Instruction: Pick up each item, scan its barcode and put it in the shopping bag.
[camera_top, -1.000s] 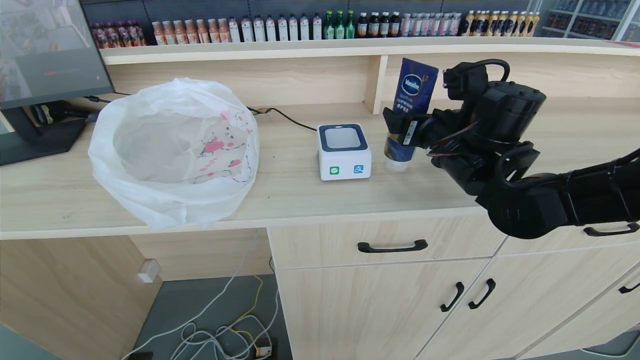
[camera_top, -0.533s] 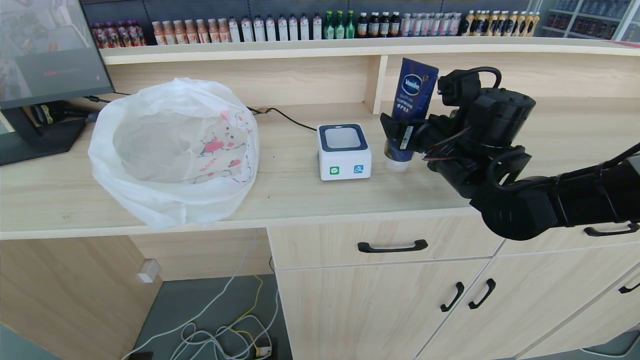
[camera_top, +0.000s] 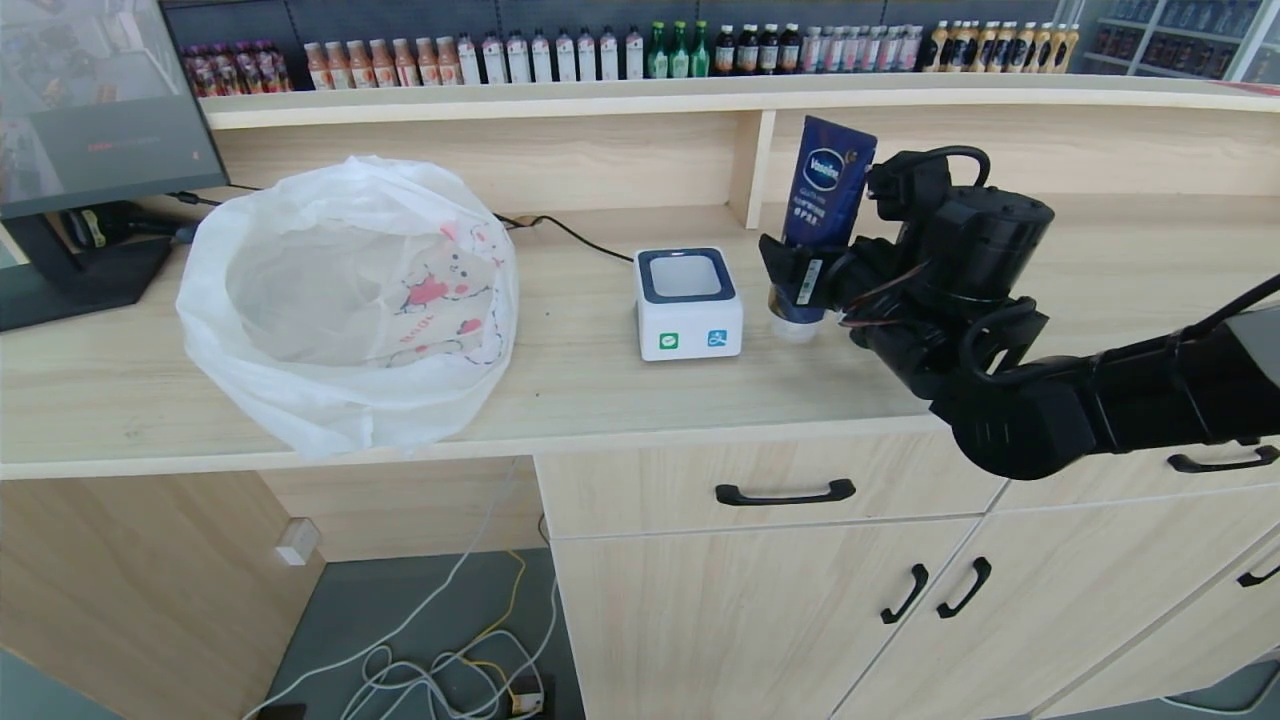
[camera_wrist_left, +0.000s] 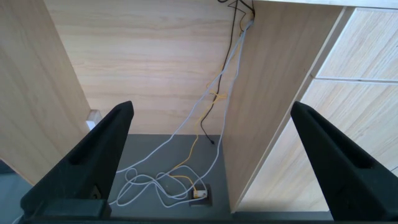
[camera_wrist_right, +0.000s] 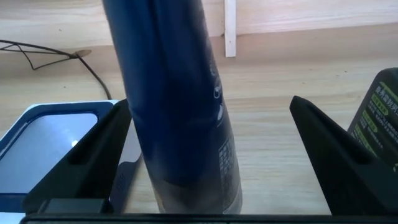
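You will find the blue tube (camera_top: 825, 195) standing upright, cap down, on the counter (camera_top: 600, 390), about midway between its front edge and back wall and just to the right of the scanner (camera_top: 689, 300), without touching it. The right gripper (camera_top: 803, 283) sits at the tube's lower half with its fingers spread to either side. In the right wrist view the tube (camera_wrist_right: 180, 112) stands between the two fingers (camera_wrist_right: 93, 155); one finger is close against it, and a clear gap separates the other from it. The tube's cap rests on the counter. The white shopping bag (camera_top: 300, 420) sits open towards the counter's left end, with its lower wall reaching the front edge, well apart from the scanner. A dark item with green print (camera_wrist_right: 376, 121) stands on the counter beside the right gripper; what it is cannot be determined. The left gripper (camera_wrist_left: 211, 106) is in front of the counter, at about the height of its top, with its fingers wide apart and holding nothing, above loose cables (camera_wrist_left: 180, 155) on the floor. A monitor (camera_top: 90, 100) stands at the counter's far left corner, and a row of bottles (camera_top: 620, 55) lines the upper ledge.
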